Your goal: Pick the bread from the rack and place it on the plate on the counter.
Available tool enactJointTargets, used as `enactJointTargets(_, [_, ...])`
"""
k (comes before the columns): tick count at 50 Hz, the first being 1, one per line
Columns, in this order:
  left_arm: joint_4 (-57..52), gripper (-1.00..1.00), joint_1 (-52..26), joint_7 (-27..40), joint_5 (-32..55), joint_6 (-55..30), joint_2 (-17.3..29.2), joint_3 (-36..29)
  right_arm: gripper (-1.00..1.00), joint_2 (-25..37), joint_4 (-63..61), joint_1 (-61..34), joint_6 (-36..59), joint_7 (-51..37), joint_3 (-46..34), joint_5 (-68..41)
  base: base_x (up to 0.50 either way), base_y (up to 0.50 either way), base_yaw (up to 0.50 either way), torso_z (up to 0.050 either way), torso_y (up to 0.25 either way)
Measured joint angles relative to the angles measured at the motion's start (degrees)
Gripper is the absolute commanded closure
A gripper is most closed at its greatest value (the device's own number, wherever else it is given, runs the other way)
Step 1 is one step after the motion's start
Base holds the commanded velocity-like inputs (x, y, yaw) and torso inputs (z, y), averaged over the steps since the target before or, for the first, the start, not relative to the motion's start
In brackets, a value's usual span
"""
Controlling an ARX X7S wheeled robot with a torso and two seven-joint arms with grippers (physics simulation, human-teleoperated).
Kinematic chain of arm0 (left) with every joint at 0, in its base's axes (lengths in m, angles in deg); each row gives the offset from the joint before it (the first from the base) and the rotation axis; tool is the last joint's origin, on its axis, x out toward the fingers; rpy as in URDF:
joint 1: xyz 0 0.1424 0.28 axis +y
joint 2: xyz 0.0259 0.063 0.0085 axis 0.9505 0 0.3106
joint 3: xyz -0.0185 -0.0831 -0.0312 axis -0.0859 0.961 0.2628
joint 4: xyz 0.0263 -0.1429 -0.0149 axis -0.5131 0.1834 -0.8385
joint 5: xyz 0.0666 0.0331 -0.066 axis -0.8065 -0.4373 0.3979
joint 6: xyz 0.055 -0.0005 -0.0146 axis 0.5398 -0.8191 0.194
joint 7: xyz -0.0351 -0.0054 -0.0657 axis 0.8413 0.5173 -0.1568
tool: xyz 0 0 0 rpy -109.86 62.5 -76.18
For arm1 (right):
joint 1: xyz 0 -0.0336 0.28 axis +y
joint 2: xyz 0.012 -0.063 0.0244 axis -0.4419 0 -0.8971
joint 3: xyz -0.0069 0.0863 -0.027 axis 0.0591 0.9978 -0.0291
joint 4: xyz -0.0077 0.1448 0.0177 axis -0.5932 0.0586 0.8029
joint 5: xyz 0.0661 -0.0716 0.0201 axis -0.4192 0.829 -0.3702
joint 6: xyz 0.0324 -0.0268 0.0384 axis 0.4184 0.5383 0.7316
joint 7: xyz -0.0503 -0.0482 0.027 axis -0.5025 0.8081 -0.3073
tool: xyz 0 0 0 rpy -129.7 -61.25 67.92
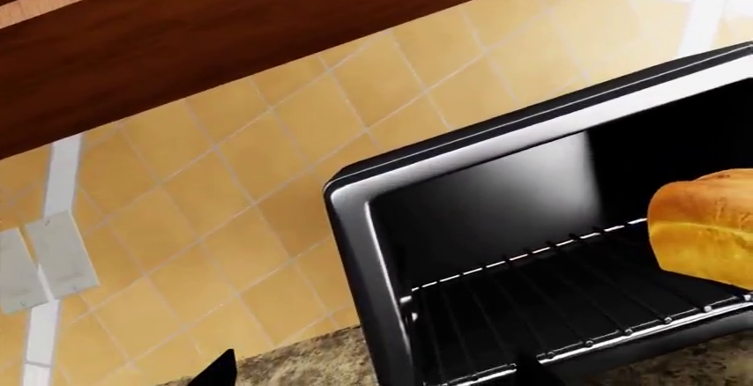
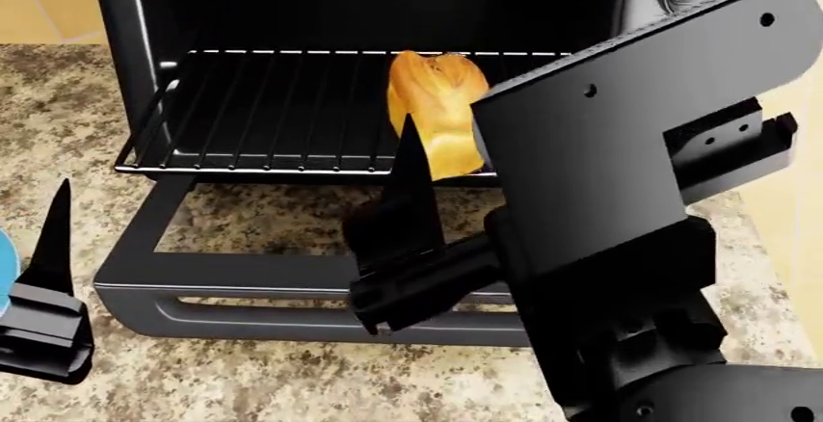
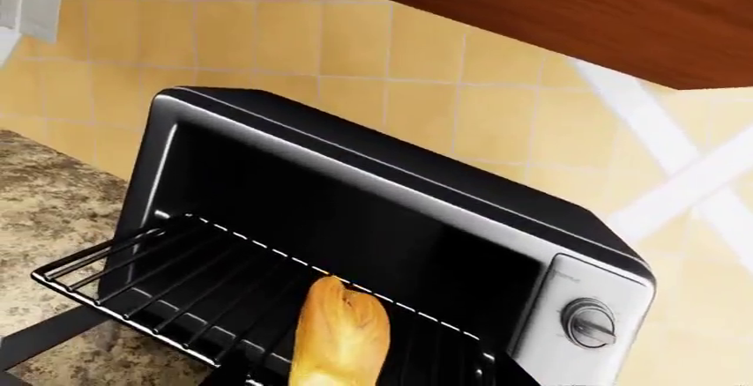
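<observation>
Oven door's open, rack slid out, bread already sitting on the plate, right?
Not quite. The bread is on the rack of the toaster oven, not on the plate. The head view shows it there, with the door open and the rack slid out, as you said.

A small golden-brown bread (image 2: 438,104) loaf with paler yellow sides and a split, rounded top stands on the rack (image 2: 257,114), toward its right half, close to the front rail. The rack is a black wire grid of thin parallel bars, pulled partly forward. Only a sliver of the light-blue plate (image 2: 6,266) shows, well to the left of the rack. Below the rack spreads the speckled beige-and-brown counter (image 2: 257,383).
</observation>
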Motion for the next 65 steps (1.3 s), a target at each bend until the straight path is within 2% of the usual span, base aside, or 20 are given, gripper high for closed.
enactJointTargets(27, [0.0, -1.00, 2.4, -0.1, -0.5, 1.3, 0.0, -0.2, -1.00, -1.0, 14.9, -12.7, 3.5, 2.9, -7.4, -3.8, 0.00, 0.00, 0.00, 0.000, 0.000])
enactJointTargets(47, [0.0, -1.00, 5.0, 1.3, 2.1, 3.4, 0.0, 1.9, -1.00, -2.5, 23.0, -15.4, 3.9, 12.7, -11.9, 4.0, 0.00, 0.00, 0.00, 0.000, 0.000])
enactJointTargets(65, [0.0, -1.00, 4.9, 0.5, 0.7, 2.8, 0.0, 1.1, -1.00, -2.7, 27.8, -14.2, 1.1, 20.7, -15.1, 11.1, 0.00, 0.00, 0.00, 0.000, 0.000])
